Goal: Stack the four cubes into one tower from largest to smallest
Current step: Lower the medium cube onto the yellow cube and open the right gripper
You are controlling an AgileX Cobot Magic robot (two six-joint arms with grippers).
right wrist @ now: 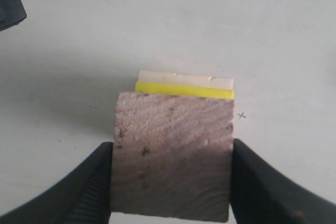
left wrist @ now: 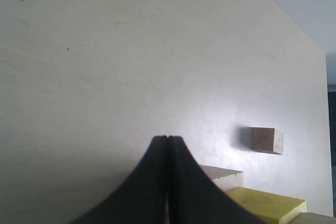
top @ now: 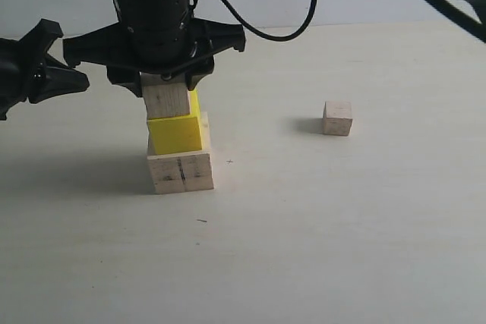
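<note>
The large pale wood cube (top: 181, 172) stands on the table with the yellow cube (top: 176, 133) on top of it. My right gripper (top: 167, 85) has reached across to the left and is shut on the medium wood cube (top: 167, 102). That cube's underside meets the yellow cube's top, shifted slightly left. From the right wrist, the medium cube (right wrist: 173, 150) fills the gap between the fingers (right wrist: 94, 182), with strips of yellow (right wrist: 184, 89) and large cube (right wrist: 184, 77) beyond. The small wood cube (top: 337, 118) sits alone to the right. My left gripper (top: 76, 80) hovers shut and empty left of the stack.
The pale tabletop (top: 342, 233) stretches wide around the stack. A black cable (top: 266, 32) loops behind the right arm. In the left wrist view the small cube (left wrist: 266, 140) and a corner of the yellow cube (left wrist: 268, 203) lie beyond the shut fingers (left wrist: 157, 182).
</note>
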